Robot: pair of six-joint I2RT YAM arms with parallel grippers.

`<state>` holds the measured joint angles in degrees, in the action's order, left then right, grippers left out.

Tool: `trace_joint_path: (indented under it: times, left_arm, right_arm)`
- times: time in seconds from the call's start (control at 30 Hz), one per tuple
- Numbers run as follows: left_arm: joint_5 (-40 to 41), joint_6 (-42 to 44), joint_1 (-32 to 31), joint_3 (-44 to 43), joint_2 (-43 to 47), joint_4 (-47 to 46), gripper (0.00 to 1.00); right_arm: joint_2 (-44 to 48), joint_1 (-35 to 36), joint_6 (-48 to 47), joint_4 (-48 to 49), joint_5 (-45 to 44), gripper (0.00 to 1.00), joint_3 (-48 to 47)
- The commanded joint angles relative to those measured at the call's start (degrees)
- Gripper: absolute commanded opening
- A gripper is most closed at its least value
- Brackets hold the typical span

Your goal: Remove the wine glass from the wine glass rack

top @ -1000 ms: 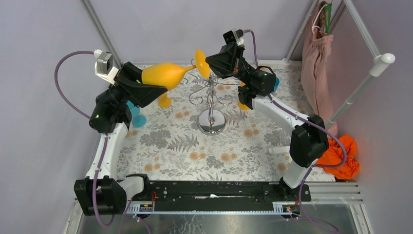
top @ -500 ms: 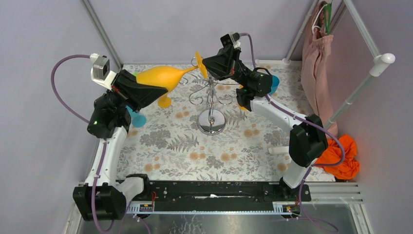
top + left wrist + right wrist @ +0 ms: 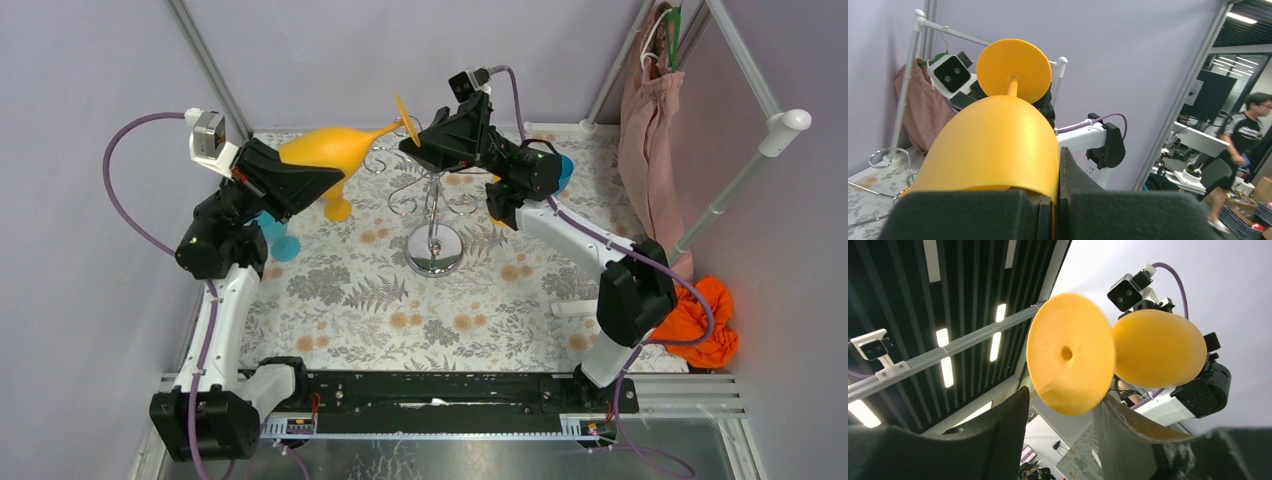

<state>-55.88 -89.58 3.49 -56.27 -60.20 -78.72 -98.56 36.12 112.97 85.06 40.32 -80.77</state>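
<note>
Wine glass: the orange wine glass [image 3: 325, 150] lies almost level in the air over the far-left part of the bench [image 3: 350, 300]. Its bowl is to the left and its foot points toward the top of the wine glass rack [image 3: 432, 195].
Left end effector: the left end effector [image 3: 318, 180] is clenched on the bowl and carries the glass alone.
Right end effector: the right end effector [image 3: 1060, 405] has its fingers spread and grasps nothing. The foot [image 3: 1070, 352] sits in front of the gap.
Rack: it stands toward the far edge, mid-bench, on its round base [image 3: 435, 248], with its scroll arms [image 3: 400, 190] just below and beside the glass's foot.
Why held so: I'd judge the level pose lets the right arm pass the glass to the left. A grip on the wide bowl looks steadier than one on the thin stem. The spread right fingers look to me like a hand-over, with the left arm now in charge.
Top view only: it shows both arms meeting over the rack and where the glass hangs above the bench. It does not tell me whether the foot is fully clear of the wire.
Left wrist only: it shows the bowl [image 3: 993, 145] pressed between the dark pads, which makes the clamp plain.
Right wrist only: it shows the underside of the foot and the open gap between the fingers [image 3: 998, 440].
</note>
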Motion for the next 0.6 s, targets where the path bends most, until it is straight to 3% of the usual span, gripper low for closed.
trace_joint_path:
  times: [0.0,0.07,0.17,0.27,0.4,0.57]
  left_arm:
    - [-0.2,9.1,0.5,-3.0,2.9,13.2,0.00]
    - [-0.1,17.3,0.5,-6.1,5.2,26.9,0.00]
    - [3.3,34.9,0.5,-14.4,8.3,55.0,0.00]
    - [10.7,48.3,0.5,-26.2,7.9,79.9,0.00]
    - [23.0,57.6,0.5,-41.8,2.1,105.2,0.00]
    - [36.7,64.7,0.5,-58.0,-7.6,129.1,0.00]
  right_arm:
    - [6.3,-0.1,-3.2,1.5,2.0,0.57,-0.2]
    - [9.8,-0.9,-7.3,-2.7,2.1,0.59,3.4]
    - [17.5,-2.4,-16.8,-12.7,2.0,0.60,8.4]
    - [26.9,-3.5,-30.8,-33.9,1.4,0.63,9.6]
    - [35.4,-3.5,-55.3,-67.6,-7.3,0.67,3.8]
    - [42.3,-3.6,-72.6,-91.8,-22.7,0.72,-3.7]
